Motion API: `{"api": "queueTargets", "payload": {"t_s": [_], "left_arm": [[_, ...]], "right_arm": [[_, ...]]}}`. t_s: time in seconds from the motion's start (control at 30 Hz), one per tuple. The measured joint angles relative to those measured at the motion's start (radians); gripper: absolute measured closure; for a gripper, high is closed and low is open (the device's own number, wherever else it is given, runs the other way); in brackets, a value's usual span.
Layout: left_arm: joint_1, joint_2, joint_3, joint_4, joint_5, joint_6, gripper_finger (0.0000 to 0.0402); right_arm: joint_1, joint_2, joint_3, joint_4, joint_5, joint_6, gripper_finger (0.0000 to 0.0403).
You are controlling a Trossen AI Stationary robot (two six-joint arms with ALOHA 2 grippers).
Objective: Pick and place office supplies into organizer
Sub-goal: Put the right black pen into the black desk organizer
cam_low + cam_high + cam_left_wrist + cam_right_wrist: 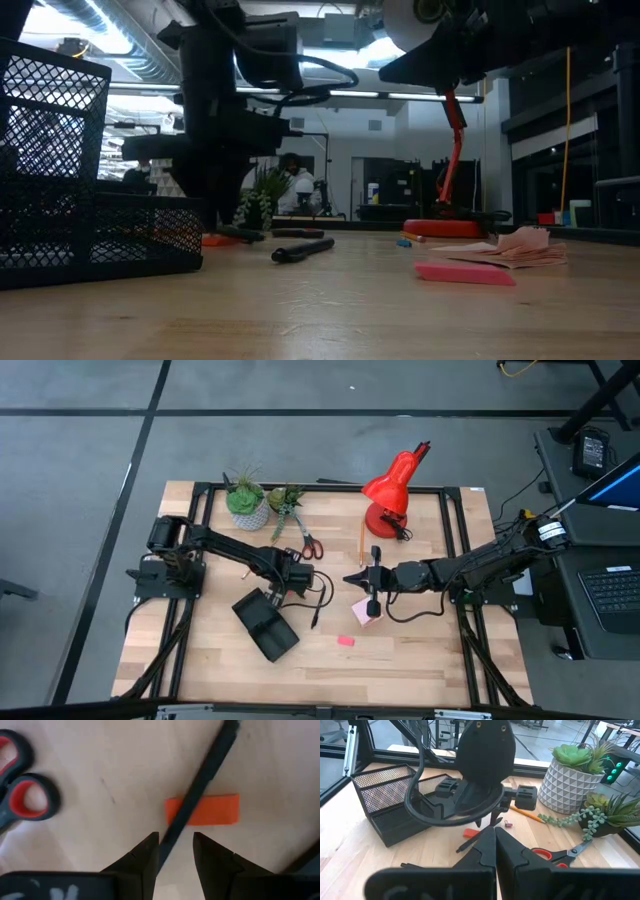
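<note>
Left gripper (175, 851) poised with fingers apart astride a black pen (200, 785), lying across an orange eraser (210, 810) on the surface (420, 650). Right gripper (495, 837) pressed together, empty, above the pink sticky-note pad (365, 612). Black mesh organizer (266, 624) just beside the left gripper.

Black mesh organizer (266, 624), red lamp (390, 495), black pen (200, 785) (over an orange eraser (217, 810)).

A black mesh organizer (266, 624) sits askew on the tabletop (420, 660). A black pen (200, 790) lies diagonally across an orange eraser (215, 810), red-handled scissors (22, 795) nearby (blades visible). A pink pad (365, 611) lies well apart.
</note>
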Motion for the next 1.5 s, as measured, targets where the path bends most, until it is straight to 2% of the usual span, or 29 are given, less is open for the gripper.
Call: {"api": "queueTargets", "payload": {"t_s": [0.5, 0.93, 1.17, 1.3, 1.47, 1.5], "left_arm": [[0.022, -0.001, 0.0, -0.005, 0.005, 0.0, 0.0286], [0.072, 0.011, -0.004, -0.005, 0.111, 0.004, 0.0286], [0.076, 0.054, 0.0, -0.006, 0.116, 0.044, 0.0286], [0.074, 0.05, -0.002, -0.006, 0.114, 0.073, 0.0309], [0.074, 0.052, 0.007, -0.018, 0.118, 0.07, 0.0375], [0.074, 0.052, 0.007, -0.017, 0.118, 0.068, 0.0377]], "right_arm": [[-0.013, 0.0, 0.0, -0.01, 0.0, 0.004, 0.0402], [-0.013, 0.0, 0.0, -0.01, 0.0, 0.003, 0.0402], [-0.013, 0.0, 0.0, -0.016, 0.0, 0.002, 0.0402], [-0.013, 0.0, 0.0, -0.017, 0.0, 0.001, 0.0402], [-0.013, 0.0, 0.0, -0.02, 0.0, 0.001, 0.0402], [-0.013, 0.0, 0.0, -0.022, 0.0, 0.001, 0.0402]]}}
